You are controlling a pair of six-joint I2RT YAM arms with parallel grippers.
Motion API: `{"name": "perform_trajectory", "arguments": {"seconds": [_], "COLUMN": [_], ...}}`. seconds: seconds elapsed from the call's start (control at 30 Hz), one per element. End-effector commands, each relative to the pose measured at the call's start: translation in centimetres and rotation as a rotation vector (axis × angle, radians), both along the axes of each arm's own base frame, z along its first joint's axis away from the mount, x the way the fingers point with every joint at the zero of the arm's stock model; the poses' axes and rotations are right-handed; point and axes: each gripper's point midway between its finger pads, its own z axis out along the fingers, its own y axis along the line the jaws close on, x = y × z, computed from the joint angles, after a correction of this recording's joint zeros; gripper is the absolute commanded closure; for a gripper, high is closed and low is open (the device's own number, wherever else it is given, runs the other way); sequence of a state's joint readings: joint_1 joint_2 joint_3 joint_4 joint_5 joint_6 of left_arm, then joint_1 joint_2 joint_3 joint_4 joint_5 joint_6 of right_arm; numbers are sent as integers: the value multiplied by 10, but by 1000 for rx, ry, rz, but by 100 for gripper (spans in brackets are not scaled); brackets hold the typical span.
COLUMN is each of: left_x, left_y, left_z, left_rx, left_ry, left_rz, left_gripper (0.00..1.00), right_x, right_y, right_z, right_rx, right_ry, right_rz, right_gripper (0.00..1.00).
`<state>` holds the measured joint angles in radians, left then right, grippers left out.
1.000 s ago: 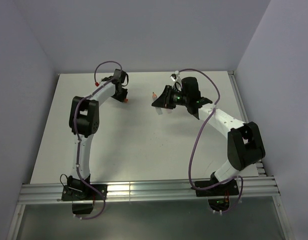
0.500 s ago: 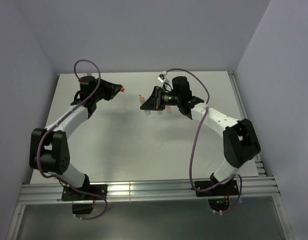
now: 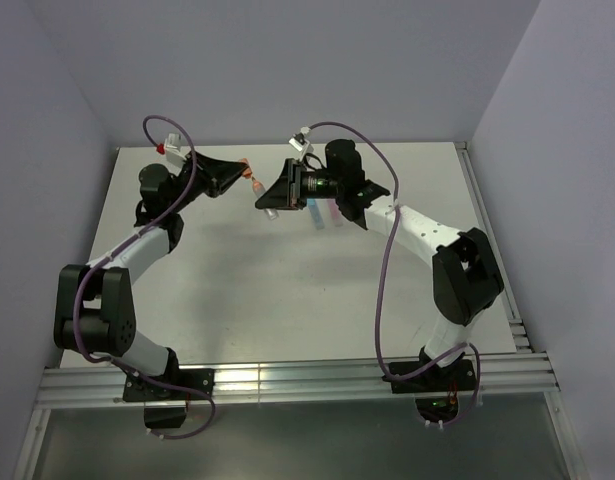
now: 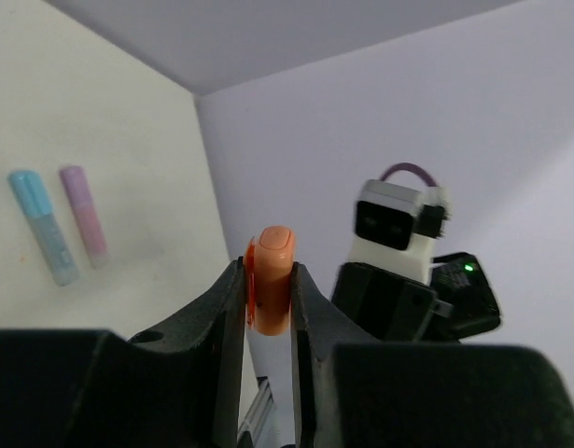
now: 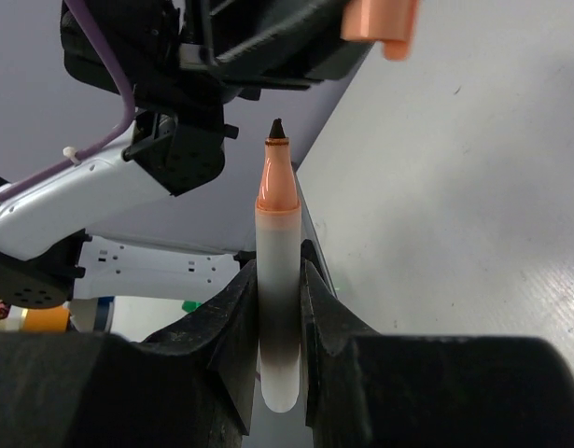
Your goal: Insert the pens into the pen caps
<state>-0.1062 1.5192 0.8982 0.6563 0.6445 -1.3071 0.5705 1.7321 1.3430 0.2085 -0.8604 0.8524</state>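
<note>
My left gripper (image 4: 266,273) is shut on the orange pen cap (image 4: 272,297), which stands up between its fingers. In the top view this cap (image 3: 254,183) hangs above the back of the table. My right gripper (image 5: 279,271) is shut on the clear-whitish pen (image 5: 277,215), its orange tip with a dark nib pointing at the left gripper (image 5: 259,42). The cap (image 5: 380,21) sits slightly up and left of the nib, apart from it. A light blue pen (image 4: 44,229) and a pink pen (image 4: 84,210) lie side by side on the table.
The blue pen (image 3: 315,214) and the pink pen (image 3: 334,212) lie under my right arm's wrist. The white table (image 3: 287,290) ends at the back wall just behind both grippers. An aluminium rail (image 3: 287,380) runs along the near edge by the arm bases.
Both grippers have swung toward each other at the back of the table. The left one rose and turned right with the cap; the right one moved left with the pen.
</note>
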Motion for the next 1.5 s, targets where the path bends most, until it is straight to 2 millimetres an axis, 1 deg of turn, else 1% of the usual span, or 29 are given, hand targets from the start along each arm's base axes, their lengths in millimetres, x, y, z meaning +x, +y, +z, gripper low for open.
{"name": "perform_trajectory", "arguments": {"seconds": [0.0,0.1,0.23,0.53,0.63,0.93,1.13,1.47], "left_x": [-21,-24,-28,-31,-34,-38,-42,-50], "left_y": [4,6,5,3,-1,-14,-18,-28], "left_z": [50,50,52,53,56,53,53,52], "left_rx": [-75,-102,-88,-88,-94,-81,-85,-79], "left_ry": [-197,-195,-206,-221,-236,-231,-235,-236], "left_rz": [-72,-96,-99,-107,-119,-149,-163,-192], "left_gripper": [100,100,100,100,100,100,100,100], "right_x": [1,2,1,0,1,-2,-2,0], "right_y": [5,4,5,6,7,12,11,6], "right_z": [25,28,32,31,31,29,30,38], "right_rx": [50,52,56,50,49,45,44,55], "right_ry": [-52,-62,-72,-66,-70,-64,-66,-79], "right_rz": [23,19,24,29,31,45,43,26], "right_gripper": [100,100,100,100,100,100,100,100]}}
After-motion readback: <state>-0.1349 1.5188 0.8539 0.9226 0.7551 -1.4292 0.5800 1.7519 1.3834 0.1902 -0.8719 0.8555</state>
